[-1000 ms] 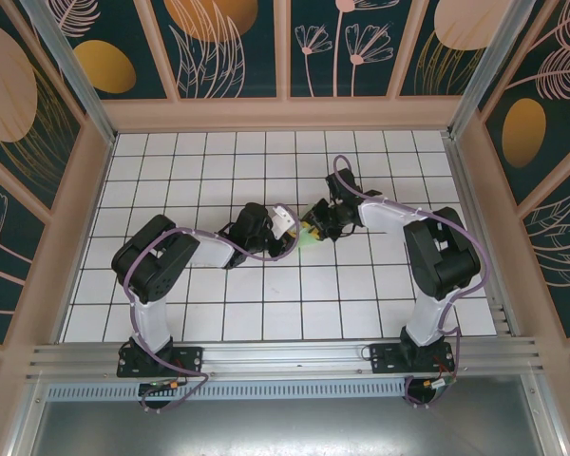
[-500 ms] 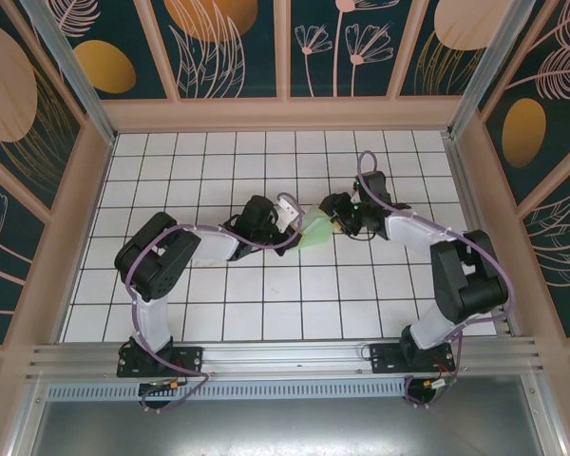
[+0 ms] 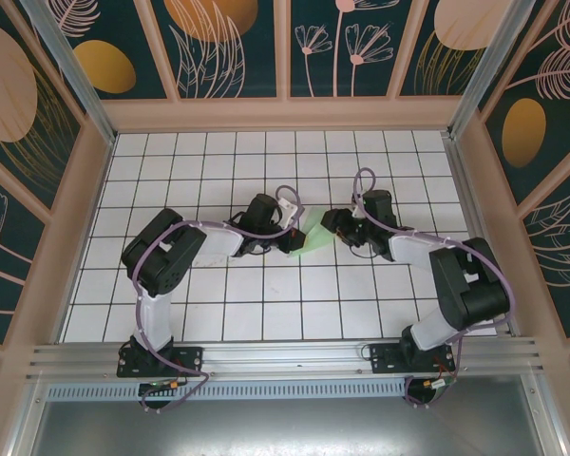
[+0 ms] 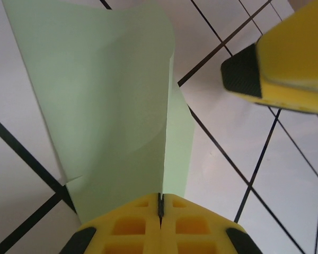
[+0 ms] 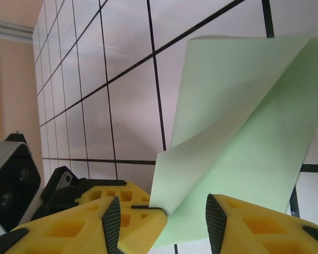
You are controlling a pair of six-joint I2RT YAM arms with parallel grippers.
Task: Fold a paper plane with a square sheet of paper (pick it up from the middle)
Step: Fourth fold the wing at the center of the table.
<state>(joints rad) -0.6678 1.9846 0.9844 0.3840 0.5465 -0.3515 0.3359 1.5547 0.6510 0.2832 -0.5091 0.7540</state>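
Note:
The square sheet of paper [image 4: 111, 106], pale mint green, is bent over on itself in a loose fold and held above the white grid tiles. My left gripper [image 4: 160, 203] is shut on its lower edge, with the yellow fingers pressed together on the paper. In the right wrist view the sheet [image 5: 244, 132] curls up beyond the fingers of my right gripper [image 5: 161, 225]. That gripper stands open, its pads apart with no paper between them. From above, the left gripper [image 3: 294, 231] and right gripper [image 3: 331, 224] face each other across the sheet [image 3: 311, 239]. A paper plane is out of view.
The white tiled table [image 3: 218, 171] is fenced by pink-framed dark walls [image 3: 285, 114] at the back and on both sides. One yellow finger of the right gripper [image 4: 291, 69] hangs close at the upper right of the left wrist view. Both arm bases stand at the near rail.
The right gripper has drawn back to the right, off the paper, with its jaws now apart. The left gripper kept its grip and shifted slightly right, and more of the sheet now shows.

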